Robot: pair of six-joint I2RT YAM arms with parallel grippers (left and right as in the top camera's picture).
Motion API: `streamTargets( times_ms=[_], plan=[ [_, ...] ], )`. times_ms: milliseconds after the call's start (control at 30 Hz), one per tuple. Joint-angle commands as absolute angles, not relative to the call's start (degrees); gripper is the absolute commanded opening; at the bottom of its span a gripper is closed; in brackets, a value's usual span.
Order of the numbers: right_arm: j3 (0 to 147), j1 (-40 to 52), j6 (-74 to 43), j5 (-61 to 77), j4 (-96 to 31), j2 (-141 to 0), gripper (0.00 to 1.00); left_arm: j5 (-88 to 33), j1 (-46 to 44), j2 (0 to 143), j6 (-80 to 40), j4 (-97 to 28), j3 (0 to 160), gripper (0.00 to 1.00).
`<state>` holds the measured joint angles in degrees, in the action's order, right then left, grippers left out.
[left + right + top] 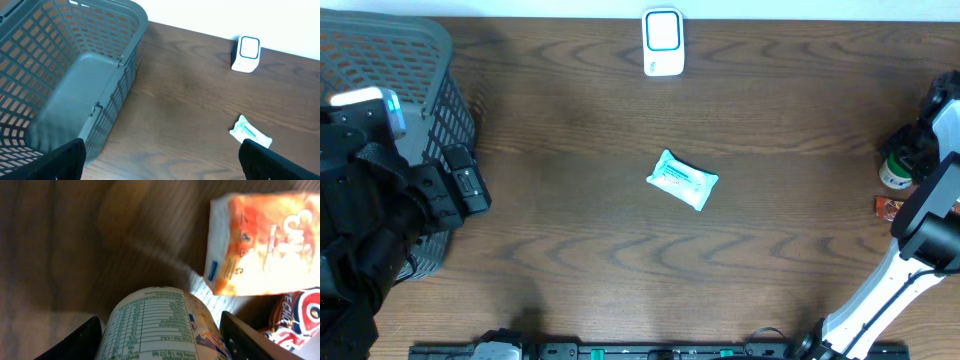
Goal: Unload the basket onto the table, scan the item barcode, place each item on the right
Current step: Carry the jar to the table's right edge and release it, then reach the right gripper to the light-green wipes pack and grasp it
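The white bottle (155,325) sits between the fingers of the right gripper (159,330), one dark finger at each flank. From the wrist view the fingers stand close against its sides, but I cannot tell whether they press on it or only bracket it. Seen from overhead, the bottle (894,172) stands far to the right of the scanner (662,42) and nearer the front of the bench (570,250), close to the right edge.

Only the upper printed side of the bottle shows at the wrist: a green table of small text and a bit of coloured label. Its base is cut off by the frame. From overhead the right arm covers most of it, leaving a green and white patch. No barcode can be made out.

An orange carton (265,245) lies just beyond the bottle, and a red packet (295,320) is beside it, cut off at the frame edge.

A white and teal wipes packet (682,180) lies in front of the scanner, slightly right, in the open stretch between scanner and bottle. A grey basket (440,60) stands far left of the scanner. The left gripper (162,145) hangs beside the basket, fully spread and holding nothing.
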<state>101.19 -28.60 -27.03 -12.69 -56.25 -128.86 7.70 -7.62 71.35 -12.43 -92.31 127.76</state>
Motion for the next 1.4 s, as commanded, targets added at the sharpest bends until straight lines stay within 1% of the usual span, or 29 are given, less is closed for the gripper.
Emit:
streamTargets(
  times_ms=[0, 200, 367, 433, 600, 700, 767, 833, 967, 1033, 1133, 1200, 1267, 1367],
  plan=[
    [101.73, -28.97, -27.31, -13.32, -55.72, -127.85, 0.99, 8.21, -7.81, 71.09, -12.78, -96.77, 127.72, 0.98],
    [105.97, -30.22, -26.06, -13.15, -58.81, -123.98, 0.99, 8.21, -7.81, 71.09, -12.78, -96.77, 127.72, 0.98],
    [114.72, -30.24, -26.02, -12.01, -64.73, -117.21, 0.99, 8.21, -7.81, 71.09, -12.78, -96.77, 127.72, 0.98],
    [118.50, -30.30, -26.06, -8.88, -67.37, -114.02, 0.99, 8.21, -7.79, 71.09, -12.78, -96.77, 127.72, 0.98],
    [120.66, -27.97, -26.02, 11.14, -70.41, -106.61, 0.99, 8.21, -7.81, 71.09, -12.78, -96.77, 127.72, 0.98],
    [120.66, -23.31, -22.13, 16.49, -74.04, -105.69, 0.99, 8.21, -7.79, 71.09, -12.78, -96.77, 127.72, 0.98],
    [120.31, -19.46, -18.35, 16.53, -77.34, -106.04, 0.99, 8.21, -7.81, 71.09, -12.78, -96.77, 127.72, 0.98],
    [118.78, -14.50, -11.86, 16.60, -81.56, -106.52, 0.99, 8.21, -7.81, 71.09, -12.78, -96.77, 127.72, 0.98],
    [112.36, -5.76, -1.91, 16.56, -84.12, -107.00, 0.99, 8.21, -7.79, 71.09, -12.78, -96.77, 127.72, 0.98],
    [108.16, -1.48, 0.89, 15.57, -83.92, -107.00, 0.99, 8.21, -7.81, 71.09, -12.75, -96.77, 127.72, 0.98],
    [101.80, 5.26, -0.56, 13.17, -81.87, -107.00, 0.99, 8.21, -7.81, 71.09, -12.78, -96.77, 127.72, 0.98],
    [98.54, 8.38, -3.18, 14.46, -79.07, -107.00, 0.99, 8.21, -7.79, 71.09, -12.78, -96.77, 127.72, 0.98],
    [95.00, 10.81, -7.20, 17.91, -74.74, -107.00, 0.99, 8.21, -7.81, 71.09, -12.78, -96.77, 127.72, 0.98],
    [88.58, 12.62, -11.38, 27.68, -64.62, -107.00, 0.99, 8.21, -7.81, 71.09, -12.75, -96.77, 127.72, 0.98]
  ],
)
